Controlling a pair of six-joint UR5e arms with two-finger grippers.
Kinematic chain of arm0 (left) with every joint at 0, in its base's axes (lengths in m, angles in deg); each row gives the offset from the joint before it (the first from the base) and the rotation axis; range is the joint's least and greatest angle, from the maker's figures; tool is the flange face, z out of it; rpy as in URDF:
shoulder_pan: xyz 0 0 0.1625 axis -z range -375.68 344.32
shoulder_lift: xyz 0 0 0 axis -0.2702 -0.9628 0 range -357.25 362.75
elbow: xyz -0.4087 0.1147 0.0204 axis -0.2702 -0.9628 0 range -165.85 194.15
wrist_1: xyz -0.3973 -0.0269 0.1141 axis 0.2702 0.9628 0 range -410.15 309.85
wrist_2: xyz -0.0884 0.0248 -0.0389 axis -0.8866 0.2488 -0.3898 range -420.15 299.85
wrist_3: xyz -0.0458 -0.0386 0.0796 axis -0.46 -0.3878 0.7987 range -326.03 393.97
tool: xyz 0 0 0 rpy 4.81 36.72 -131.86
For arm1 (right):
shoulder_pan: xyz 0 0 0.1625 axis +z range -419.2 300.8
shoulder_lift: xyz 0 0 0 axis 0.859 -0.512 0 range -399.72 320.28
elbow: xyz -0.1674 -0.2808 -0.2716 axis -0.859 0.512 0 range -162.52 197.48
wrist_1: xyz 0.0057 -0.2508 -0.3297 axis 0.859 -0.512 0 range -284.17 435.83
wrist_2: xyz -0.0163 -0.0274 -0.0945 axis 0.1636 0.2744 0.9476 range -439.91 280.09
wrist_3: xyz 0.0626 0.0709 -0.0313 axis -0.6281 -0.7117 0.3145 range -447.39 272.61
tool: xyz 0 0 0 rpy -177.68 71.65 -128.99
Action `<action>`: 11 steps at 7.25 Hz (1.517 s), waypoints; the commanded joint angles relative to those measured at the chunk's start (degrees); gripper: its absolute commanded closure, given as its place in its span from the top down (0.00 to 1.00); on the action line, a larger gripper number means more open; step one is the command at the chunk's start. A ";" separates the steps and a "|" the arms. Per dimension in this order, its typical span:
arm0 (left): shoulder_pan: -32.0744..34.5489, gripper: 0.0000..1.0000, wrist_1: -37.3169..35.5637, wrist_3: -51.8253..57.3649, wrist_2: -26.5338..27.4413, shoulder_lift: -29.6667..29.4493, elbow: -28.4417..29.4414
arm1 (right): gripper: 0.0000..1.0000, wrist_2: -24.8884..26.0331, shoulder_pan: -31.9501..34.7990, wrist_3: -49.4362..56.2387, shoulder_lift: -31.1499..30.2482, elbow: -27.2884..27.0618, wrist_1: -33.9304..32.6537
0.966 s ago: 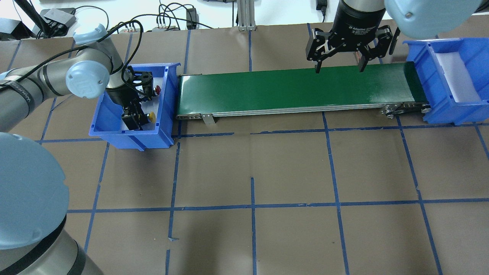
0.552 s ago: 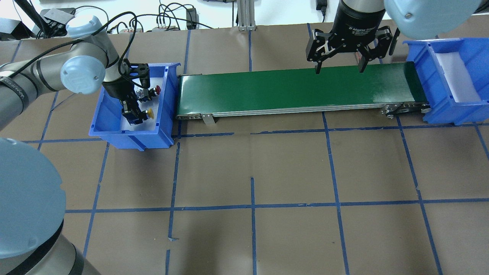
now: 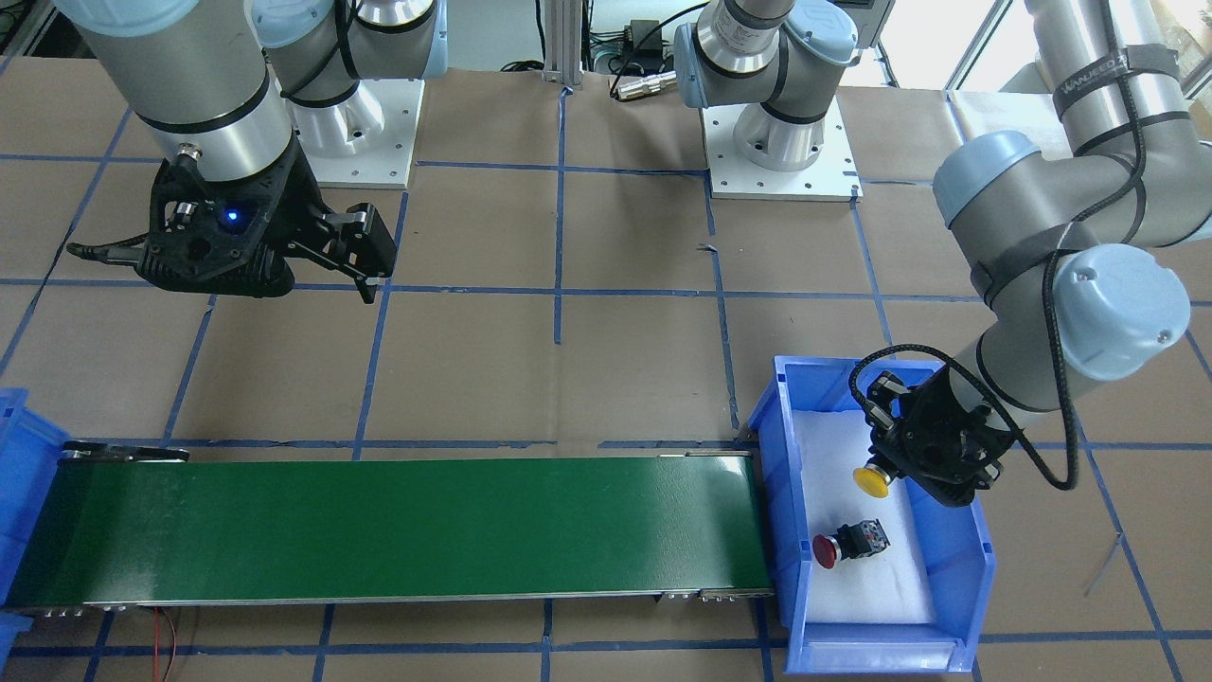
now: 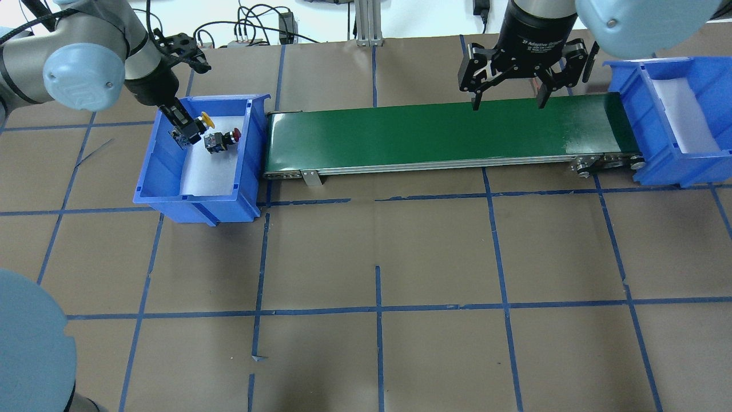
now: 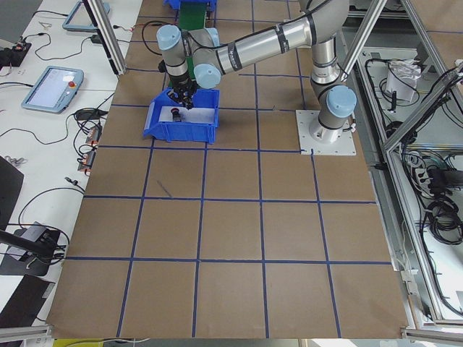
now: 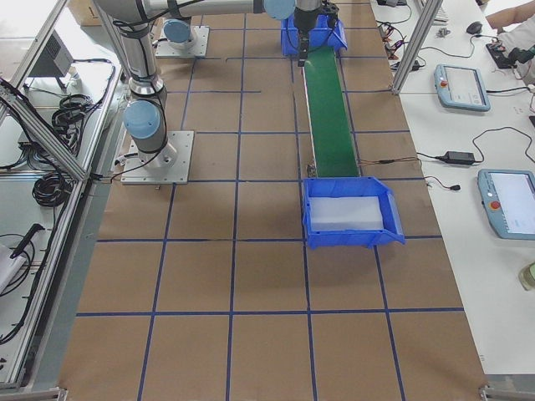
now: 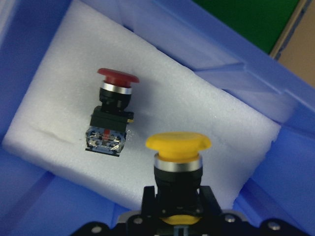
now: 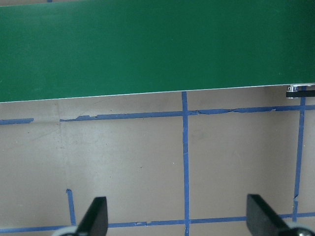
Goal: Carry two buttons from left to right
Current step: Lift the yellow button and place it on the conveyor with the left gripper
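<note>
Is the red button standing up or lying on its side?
On its side: the red button lies on the white foam, cap pointing sideways.

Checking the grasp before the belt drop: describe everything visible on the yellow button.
The yellow button has a glossy yellow mushroom cap, a silvery collar below it and a black body, plastic by the look. The left gripper is shut on the body, a finger on each side, cap pointing out past the fingertips. It appears to hang clear of the white foam liner in the blue bin, apart from the red button lying on its side there. The body's rear end is hidden.
</note>
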 commanded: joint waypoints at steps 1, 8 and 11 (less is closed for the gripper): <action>4.64 0.16 -0.80 -26.18 -4.28 2.03 0.20 | 1.00 -0.04 0.00 0.07 -0.02 -0.07 0.00; 17.94 0.22 -15.31 -53.02 -2.03 -8.95 -0.23 | 1.00 -0.21 0.00 -0.02 -0.02 -0.06 -0.09; 18.65 0.83 -15.49 -52.93 -1.85 -10.10 0.03 | 1.00 -0.12 -0.09 -0.02 0.07 -0.24 0.00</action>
